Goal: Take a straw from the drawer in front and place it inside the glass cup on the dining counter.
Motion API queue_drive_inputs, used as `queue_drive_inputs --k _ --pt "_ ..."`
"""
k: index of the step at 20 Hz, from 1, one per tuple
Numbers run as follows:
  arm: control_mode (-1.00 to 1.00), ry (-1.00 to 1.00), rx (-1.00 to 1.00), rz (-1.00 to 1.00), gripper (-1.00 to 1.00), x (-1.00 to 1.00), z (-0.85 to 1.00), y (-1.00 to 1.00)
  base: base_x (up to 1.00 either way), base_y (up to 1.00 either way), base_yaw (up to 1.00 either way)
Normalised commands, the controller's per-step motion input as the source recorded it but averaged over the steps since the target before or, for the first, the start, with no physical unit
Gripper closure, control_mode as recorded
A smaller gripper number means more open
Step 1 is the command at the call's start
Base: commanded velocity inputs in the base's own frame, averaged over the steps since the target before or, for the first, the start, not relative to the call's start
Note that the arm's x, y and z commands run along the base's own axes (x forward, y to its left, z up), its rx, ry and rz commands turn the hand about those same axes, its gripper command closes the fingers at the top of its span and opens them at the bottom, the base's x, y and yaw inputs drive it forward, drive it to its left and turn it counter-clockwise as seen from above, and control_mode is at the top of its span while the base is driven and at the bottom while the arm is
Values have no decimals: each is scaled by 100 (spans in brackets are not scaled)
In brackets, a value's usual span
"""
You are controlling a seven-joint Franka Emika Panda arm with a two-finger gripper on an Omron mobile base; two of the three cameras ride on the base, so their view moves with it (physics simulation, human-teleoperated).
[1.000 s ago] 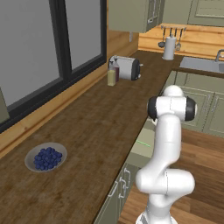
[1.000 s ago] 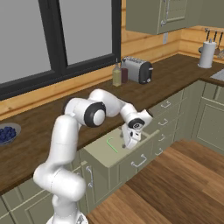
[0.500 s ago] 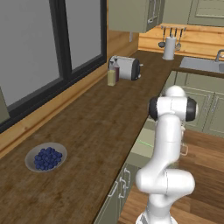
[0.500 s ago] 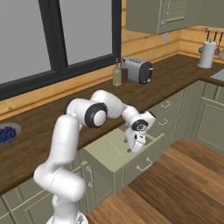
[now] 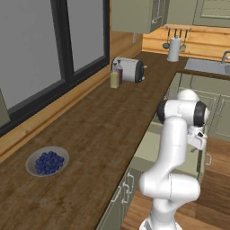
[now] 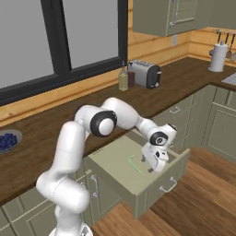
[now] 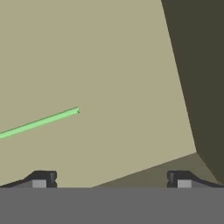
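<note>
Dark wood worktop under black-framed window, sage-green cabinets below.

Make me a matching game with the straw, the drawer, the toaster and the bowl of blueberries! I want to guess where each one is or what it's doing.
Things:
1. straw
2. drawer
3. toaster
4. bowl of blueberries

Places or states:
A. pulled open under the worktop
B. standing on the worktop beside two bottles
C. lying flat on the drawer floor
D. sitting alone on the worktop, at the end away from the toaster

Pairs: 1-C, 2-A, 3-B, 4-D
</note>
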Motion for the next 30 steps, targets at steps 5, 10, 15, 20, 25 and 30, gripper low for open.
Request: queue_drive_inputs --k 5,10,15,20,25,30 --pt "-100 0 0 16 -100 -69 -12 -80 0 0 0" --pt "-100 -1 0 17 -100 -37 7 -46 0 0 0" --pt "-100 -2 -2 25 -100 33 34 38 0 0 0" --pt "-100 0 -2 30 -100 60 6 76 0 0 0" --pt "-100 0 0 39 -100 40 -30 51 0 0 0" --pt "-100 -3 0 46 -100 28 -44 5 0 0 0"
